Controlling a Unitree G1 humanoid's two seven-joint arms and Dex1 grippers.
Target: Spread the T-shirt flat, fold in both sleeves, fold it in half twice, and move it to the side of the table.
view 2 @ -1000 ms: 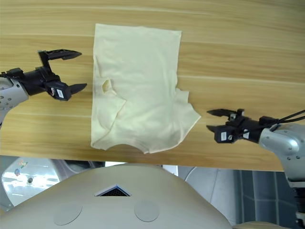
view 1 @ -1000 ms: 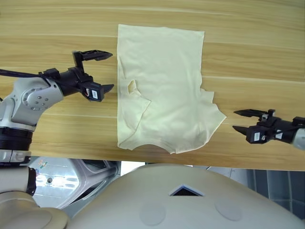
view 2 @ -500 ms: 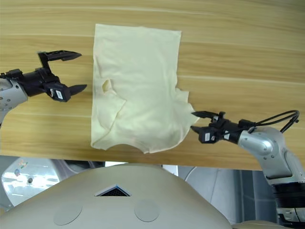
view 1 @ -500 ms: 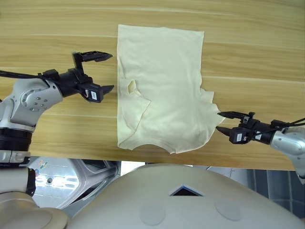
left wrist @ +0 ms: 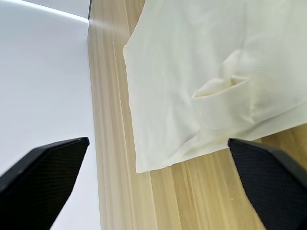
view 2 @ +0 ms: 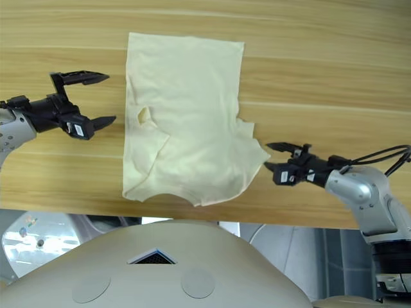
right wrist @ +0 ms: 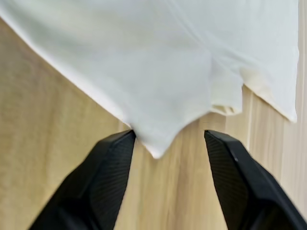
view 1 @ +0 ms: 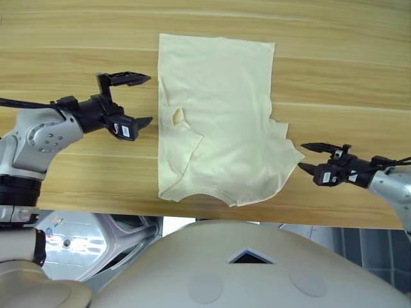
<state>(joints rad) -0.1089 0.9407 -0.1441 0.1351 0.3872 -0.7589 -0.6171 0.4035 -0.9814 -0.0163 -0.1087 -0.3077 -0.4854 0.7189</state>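
T-shirt point(view 1: 218, 115) flat on table point(view 1: 347, 77).
Left jaws open beside it; right jaws open at its right sleeve tip.

You have no text, number or sign here that can be read. The closest things are two stickers. One small white sticker point(view 1: 126, 131) sits on the body of the left gripper point(view 1: 150, 98), at the left of the scene. A second pale sticker point(view 1: 323, 178) sits on the body of the right gripper point(view 1: 301, 156), at the near right. Whatever is printed on them is too small for you to make out.
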